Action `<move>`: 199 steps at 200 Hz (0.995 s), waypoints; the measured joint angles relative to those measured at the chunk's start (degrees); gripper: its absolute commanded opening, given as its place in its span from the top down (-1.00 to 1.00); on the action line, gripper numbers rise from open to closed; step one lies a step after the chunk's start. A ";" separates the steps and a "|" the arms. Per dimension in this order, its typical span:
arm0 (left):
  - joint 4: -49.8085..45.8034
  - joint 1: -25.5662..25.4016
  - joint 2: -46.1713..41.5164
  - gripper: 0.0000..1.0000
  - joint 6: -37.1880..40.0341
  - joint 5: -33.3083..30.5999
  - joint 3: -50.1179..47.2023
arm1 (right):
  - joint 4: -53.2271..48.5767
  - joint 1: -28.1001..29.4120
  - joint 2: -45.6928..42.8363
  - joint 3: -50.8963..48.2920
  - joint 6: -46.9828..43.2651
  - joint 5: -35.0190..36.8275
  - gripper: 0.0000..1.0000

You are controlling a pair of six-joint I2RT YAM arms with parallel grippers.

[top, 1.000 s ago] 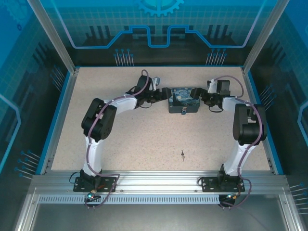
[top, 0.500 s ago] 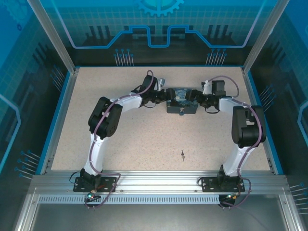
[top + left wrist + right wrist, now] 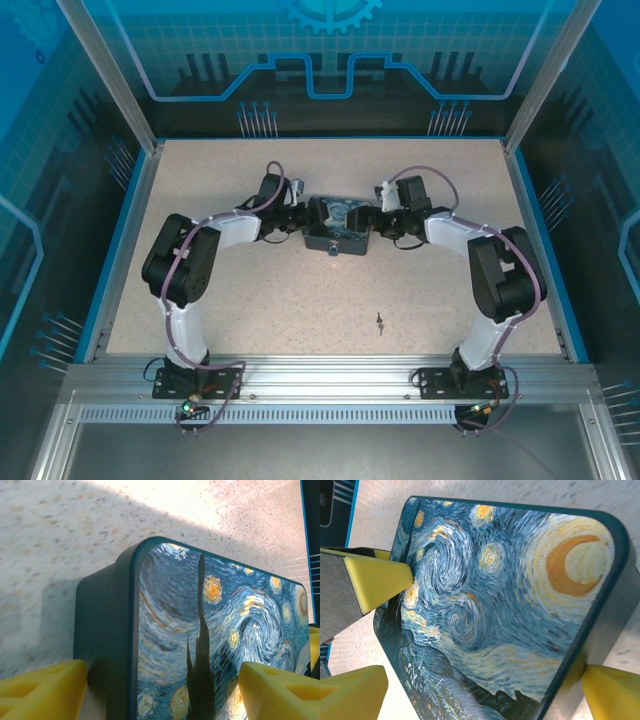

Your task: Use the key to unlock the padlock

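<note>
The dark-blue starry-night tin (image 3: 340, 222) sits mid-table between both grippers. A tiny padlock (image 3: 333, 251) hangs on its near side wall. My left gripper (image 3: 305, 221) holds the tin's left end. In the left wrist view its yellow fingers (image 3: 42, 687) straddle the tin (image 3: 200, 630), one at the dark side wall and one on the painted lid. My right gripper (image 3: 381, 222) is open at the right end, with a fingertip (image 3: 612, 695) against the tin's (image 3: 510, 590) side. The small dark key (image 3: 379, 321) lies alone on the table, nearer the bases.
The speckled tabletop (image 3: 250, 300) is bounded by a blue rim and aluminium posts, with a metal rail (image 3: 330, 378) along the near edge. The left gripper's yellow finger (image 3: 375, 577) rests on the lid in the right wrist view.
Both grippers and the tin between them have shifted left and slightly toward the bases. The left elbow folded back and the right arm reached further in. The key has not moved.
</note>
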 measured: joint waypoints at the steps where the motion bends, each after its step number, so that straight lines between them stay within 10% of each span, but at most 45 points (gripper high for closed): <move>1: 0.00 0.02 -0.15 -0.60 0.02 -0.02 -0.13 | -0.02 0.11 0.00 -0.04 0.04 0.00 -1.00; 125: 2.27 5.29 -10.40 -0.89 1.81 -1.55 -11.67 | -1.11 10.05 -1.03 -2.21 3.21 -0.87 -1.00; 199: -5.33 7.67 -28.68 -0.98 7.37 -13.73 -14.95 | -15.28 9.94 -17.09 -5.18 0.13 12.50 -0.87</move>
